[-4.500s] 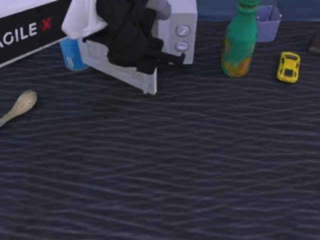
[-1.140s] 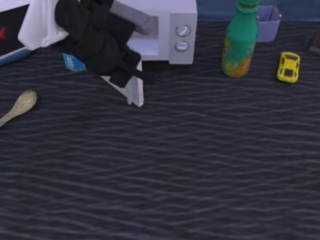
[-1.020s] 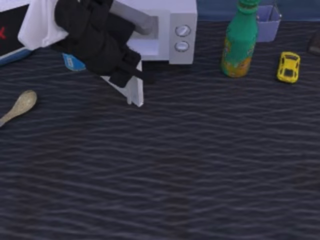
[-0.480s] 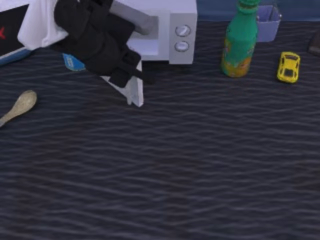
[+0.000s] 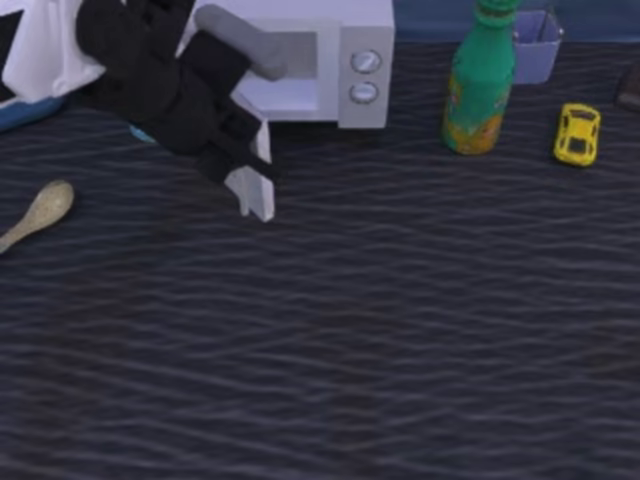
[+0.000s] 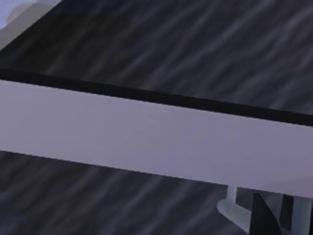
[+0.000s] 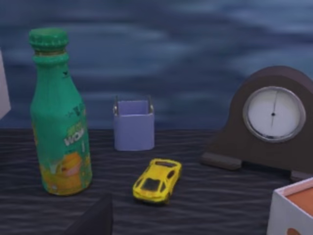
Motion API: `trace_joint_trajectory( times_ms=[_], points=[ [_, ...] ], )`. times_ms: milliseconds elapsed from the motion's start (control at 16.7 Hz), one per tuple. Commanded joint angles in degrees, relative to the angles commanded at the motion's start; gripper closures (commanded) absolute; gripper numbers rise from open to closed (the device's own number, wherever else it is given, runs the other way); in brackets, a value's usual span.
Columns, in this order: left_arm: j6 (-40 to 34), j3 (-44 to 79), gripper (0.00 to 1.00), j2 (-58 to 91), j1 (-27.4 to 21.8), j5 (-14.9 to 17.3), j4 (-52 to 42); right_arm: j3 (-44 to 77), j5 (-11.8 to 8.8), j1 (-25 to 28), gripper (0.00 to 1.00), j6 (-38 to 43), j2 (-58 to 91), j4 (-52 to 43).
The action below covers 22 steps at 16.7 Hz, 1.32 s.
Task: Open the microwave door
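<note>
The small white-grey microwave (image 5: 335, 25) stands at the back of the table, left of centre. The microwave door (image 5: 256, 188) is swung wide out towards the front, and the cavity behind it is exposed. My left gripper (image 5: 243, 160) reaches down from the black arm at the back left and is shut on the door's handle. In the left wrist view the door (image 6: 146, 142) crosses as a broad grey band, with the handle bar (image 6: 229, 209) against one dark finger (image 6: 261, 221). My right arm is out of the top view, parked to the right.
A green bottle (image 5: 480, 80), a lilac cup (image 5: 537, 45) and a yellow toy car (image 5: 577, 133) stand right of the microwave. A spoon (image 5: 40, 212) lies at the left edge. The right wrist view also shows a brown clock (image 7: 274, 122) and a white box (image 7: 293, 210).
The door has swung further open, its free edge moving left and towards the front. My left arm moved left with it, still holding the handle.
</note>
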Motion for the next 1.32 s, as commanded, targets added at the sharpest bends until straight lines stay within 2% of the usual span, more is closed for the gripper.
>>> trace_joint_trajectory(
  times_ms=[120, 1320],
  points=[
    [1.6, -0.7, 1.00, -0.4, 0.7, 0.8, -0.3, 0.0, 0.0, 0.0, 0.00, 0.0, 0.0, 0.0],
    [1.7, -0.8, 1.00, -0.4, 0.7, 0.9, -0.3, 0.0, 0.0, 0.0, 0.00, 0.0, 0.0, 0.0]
  ],
)
